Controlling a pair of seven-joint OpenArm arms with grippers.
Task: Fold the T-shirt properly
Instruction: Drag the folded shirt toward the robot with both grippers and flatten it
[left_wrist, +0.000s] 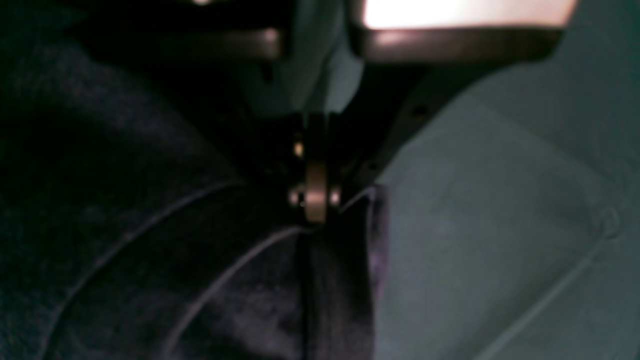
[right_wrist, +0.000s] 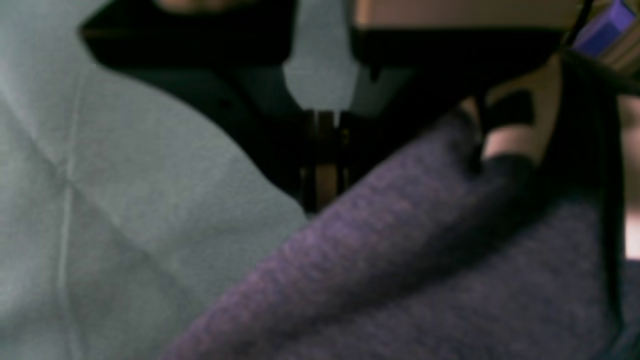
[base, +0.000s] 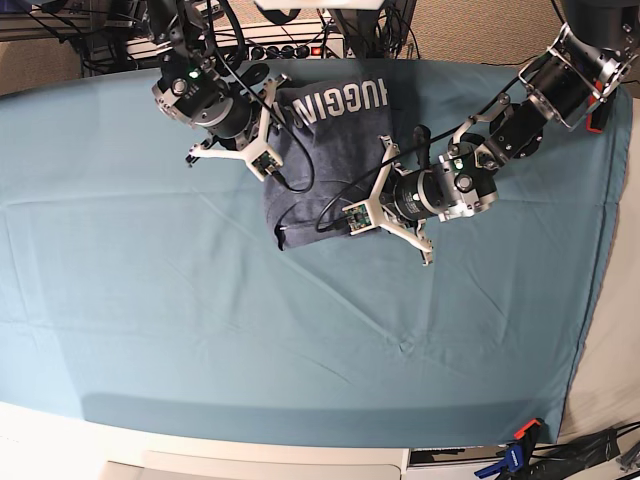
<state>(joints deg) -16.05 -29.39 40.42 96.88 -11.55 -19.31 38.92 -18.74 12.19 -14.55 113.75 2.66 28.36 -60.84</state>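
Roughly folded already, the T-shirt (base: 325, 160) lies on the teal table cloth (base: 150, 300) at its far middle. Both jaws are clamped on its side edges, left gripper (left_wrist: 316, 220) and right gripper (right_wrist: 324, 200); carrying them together evenly should keep the fold square.

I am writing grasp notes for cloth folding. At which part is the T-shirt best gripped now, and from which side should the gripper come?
Grip the T-shirt at its outer side edges, each gripper coming in from its own side over the tablecloth. The shirt lies flat and partly folded, so only the edges offer a graspable lip. The left gripper and right gripper already appear shut there.
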